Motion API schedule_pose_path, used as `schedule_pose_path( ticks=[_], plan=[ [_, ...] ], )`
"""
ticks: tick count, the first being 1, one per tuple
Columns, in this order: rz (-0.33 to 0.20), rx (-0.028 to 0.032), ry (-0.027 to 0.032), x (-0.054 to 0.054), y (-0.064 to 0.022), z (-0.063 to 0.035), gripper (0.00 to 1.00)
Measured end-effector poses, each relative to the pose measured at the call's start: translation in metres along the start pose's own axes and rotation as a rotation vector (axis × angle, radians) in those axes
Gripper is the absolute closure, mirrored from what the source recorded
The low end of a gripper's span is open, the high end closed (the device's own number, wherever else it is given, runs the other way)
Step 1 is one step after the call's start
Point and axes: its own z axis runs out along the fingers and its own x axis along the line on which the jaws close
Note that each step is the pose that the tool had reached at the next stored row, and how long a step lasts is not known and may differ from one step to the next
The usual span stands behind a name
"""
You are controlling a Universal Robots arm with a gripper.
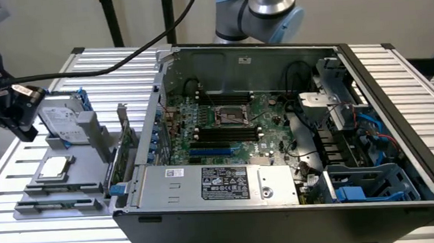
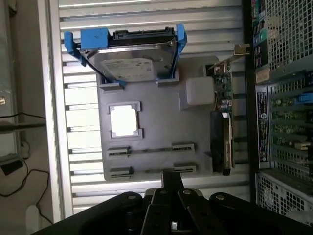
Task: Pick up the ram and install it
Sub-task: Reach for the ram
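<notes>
Wrist view, fingers (image 2: pixel 169 179) clenched, seemingly empty, above edge of gray tray (image 2: pixel 159 120), apart from case (image 2: pixel 281 103)

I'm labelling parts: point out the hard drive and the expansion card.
hard drive (image 2: pixel 129 68): wrist view, on its silver top face.
expansion card (image 2: pixel 223 90): wrist view, on its green board.

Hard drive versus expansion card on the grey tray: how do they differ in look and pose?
Colour: the hard drive is silver in a blue frame; the expansion card is green with a metal bracket.
Pose: the hard drive leans tilted, its face showing; the expansion card stands on edge.
Place: the expansion card is on the side of the grey tray nearest the computer case; the hard drive sits farther from it.
Both rest on that tray, outside the case.
</notes>
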Motion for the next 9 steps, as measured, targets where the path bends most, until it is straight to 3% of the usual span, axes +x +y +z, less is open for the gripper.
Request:
schedule_pose_path(
  ticks=[9],
  plan=[
    [0.000,0.0008,0.0053,0.005,-0.0222,0.0059,0.89]
  ],
)
